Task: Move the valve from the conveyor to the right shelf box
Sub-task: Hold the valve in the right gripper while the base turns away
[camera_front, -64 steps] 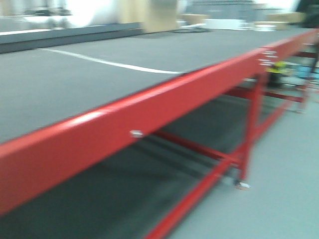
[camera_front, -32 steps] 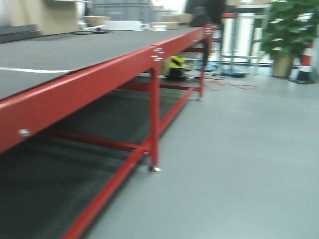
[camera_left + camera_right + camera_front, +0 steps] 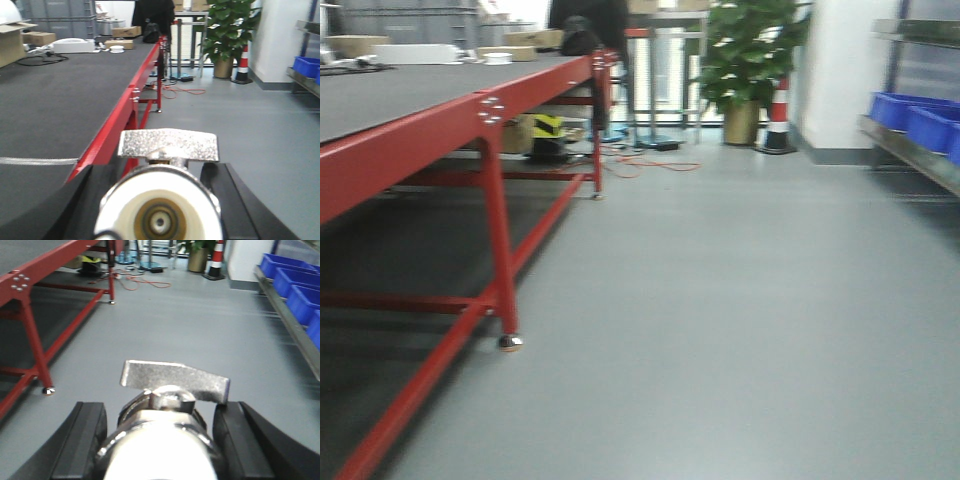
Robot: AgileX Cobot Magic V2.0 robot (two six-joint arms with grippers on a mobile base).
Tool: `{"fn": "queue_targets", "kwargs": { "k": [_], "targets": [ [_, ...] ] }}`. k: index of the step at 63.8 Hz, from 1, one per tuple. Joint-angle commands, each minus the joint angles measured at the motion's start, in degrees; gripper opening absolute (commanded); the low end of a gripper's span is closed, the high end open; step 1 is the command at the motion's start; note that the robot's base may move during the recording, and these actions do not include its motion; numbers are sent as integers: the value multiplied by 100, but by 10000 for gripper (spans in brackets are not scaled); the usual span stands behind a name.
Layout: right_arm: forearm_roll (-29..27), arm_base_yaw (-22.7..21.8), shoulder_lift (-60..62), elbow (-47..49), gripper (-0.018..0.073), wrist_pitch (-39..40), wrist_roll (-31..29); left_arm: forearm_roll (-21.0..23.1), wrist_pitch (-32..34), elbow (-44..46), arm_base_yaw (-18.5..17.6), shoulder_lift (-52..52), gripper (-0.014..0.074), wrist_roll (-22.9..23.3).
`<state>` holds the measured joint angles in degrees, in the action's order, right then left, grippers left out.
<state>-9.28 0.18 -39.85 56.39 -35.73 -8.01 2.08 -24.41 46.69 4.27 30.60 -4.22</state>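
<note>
From where I stand the valve point(image 3: 159, 220) is off the conveyor point(image 3: 55, 105) altogether. It rides in the left gripper point(image 3: 161, 175), whose black fingers point(image 3: 80, 210) press in on either side of its body, jaws clenched on it. The white end cap faces back toward the wrist and the flat speckled lever point(image 3: 169, 145) sticks up on top. The right gripper point(image 3: 160, 415) grasps a second valve point(image 3: 157, 450) the same way, lever uppermost. The red-framed belt lies off to the left, and the shelf point(image 3: 910, 156) with its blue boxes point(image 3: 905, 112) stands well apart on the right across open floor. To my eye this is a solid metal fitting: dense for its size, rigid, in no danger of crushing, but round and smooth enough to roll or twist between flat pads if the squeeze slackens. The barrel is the right place to hold it, square across the metal as now. The lever would turn under load, and the plastic caps look softer and might pop off, so neither should take the grip. A drop into a plastic box probably would not hurt it, though I'd judge it better set low than let fall, since it could bounce or roll
</note>
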Motion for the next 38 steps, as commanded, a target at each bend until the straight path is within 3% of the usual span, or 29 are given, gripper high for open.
{"fn": "queue_targets", "kwargs": {
  "k": [1,38],
  "targets": [
    [3,-1,49,86,-154,409,-31,39,324,26,-8,-45,-111,37],
    [3,-1,49,86,-154,409,-31,39,324,26,-8,-45,-111,37]
  ]
}}
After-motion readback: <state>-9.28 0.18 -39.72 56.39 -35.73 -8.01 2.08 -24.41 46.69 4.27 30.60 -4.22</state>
